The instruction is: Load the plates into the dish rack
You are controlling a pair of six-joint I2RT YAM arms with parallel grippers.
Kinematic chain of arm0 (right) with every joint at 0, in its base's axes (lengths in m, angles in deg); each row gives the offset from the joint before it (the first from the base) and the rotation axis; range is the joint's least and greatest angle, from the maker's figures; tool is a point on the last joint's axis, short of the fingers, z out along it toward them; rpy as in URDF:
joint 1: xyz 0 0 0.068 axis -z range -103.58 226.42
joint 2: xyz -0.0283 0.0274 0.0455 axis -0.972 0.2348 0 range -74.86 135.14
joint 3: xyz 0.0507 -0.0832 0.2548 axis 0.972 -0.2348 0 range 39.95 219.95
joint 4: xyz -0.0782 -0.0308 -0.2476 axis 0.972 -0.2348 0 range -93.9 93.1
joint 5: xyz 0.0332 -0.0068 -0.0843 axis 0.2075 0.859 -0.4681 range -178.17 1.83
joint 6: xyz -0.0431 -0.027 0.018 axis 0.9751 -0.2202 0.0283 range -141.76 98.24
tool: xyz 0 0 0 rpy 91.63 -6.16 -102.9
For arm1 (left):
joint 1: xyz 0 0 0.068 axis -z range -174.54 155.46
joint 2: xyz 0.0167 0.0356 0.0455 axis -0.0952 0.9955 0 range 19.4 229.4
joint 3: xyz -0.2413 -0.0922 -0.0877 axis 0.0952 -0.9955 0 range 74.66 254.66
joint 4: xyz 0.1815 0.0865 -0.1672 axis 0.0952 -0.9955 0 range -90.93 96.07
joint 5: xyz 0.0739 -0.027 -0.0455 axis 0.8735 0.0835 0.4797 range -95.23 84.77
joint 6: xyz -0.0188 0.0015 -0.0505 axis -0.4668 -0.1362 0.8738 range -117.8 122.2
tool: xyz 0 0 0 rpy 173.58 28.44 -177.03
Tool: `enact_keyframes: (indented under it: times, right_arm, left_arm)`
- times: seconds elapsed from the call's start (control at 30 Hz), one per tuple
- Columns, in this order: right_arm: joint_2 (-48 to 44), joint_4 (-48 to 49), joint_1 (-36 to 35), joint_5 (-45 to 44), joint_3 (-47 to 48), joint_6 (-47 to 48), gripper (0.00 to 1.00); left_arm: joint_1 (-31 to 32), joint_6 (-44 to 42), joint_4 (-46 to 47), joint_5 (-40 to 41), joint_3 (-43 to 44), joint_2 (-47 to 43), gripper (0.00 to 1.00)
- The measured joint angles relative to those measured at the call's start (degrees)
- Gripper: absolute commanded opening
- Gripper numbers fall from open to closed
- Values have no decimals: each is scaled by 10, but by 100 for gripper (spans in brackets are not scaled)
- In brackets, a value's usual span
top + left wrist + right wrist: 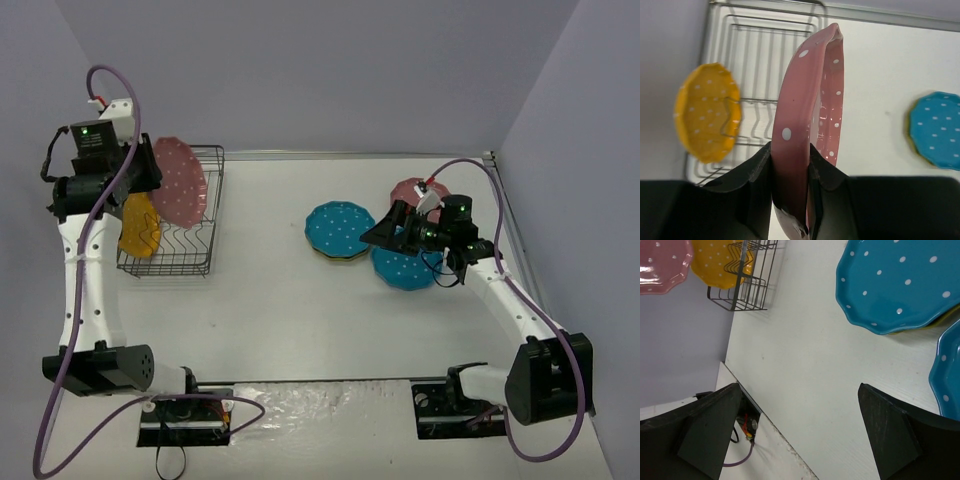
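Left end effector (789, 152): you see it clamped on the upright pink plate (801, 95) over the dish rack (765, 31). Right end effector (800, 390) stands wide open, empty, near the teal plates (895, 285).

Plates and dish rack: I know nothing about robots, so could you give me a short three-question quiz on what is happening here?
1. True or false: the left gripper is shut on the pink plate, holding it on edge.
2. Pick one. The right gripper is: A open, holding nothing; B shut on a plate; C out of sight.
3. Fill in: the plate already standing in the dish rack is ___ in colour.
Key: 1 true. 2 A. 3 orange-yellow: it is the orange-yellow plate.
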Motion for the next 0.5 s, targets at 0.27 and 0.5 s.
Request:
enact_keyframes:
  times: [0.27,0.5]
  right_arm:
    - [-3,-29,-42,-17,1,25,100]
    - [-3,-34,-74,-21,1,30,100]
  left_arm:
    - [-59,-115,-37,72,0,-4,0]
    - [-57,-172,-22,95,-3,35,0]
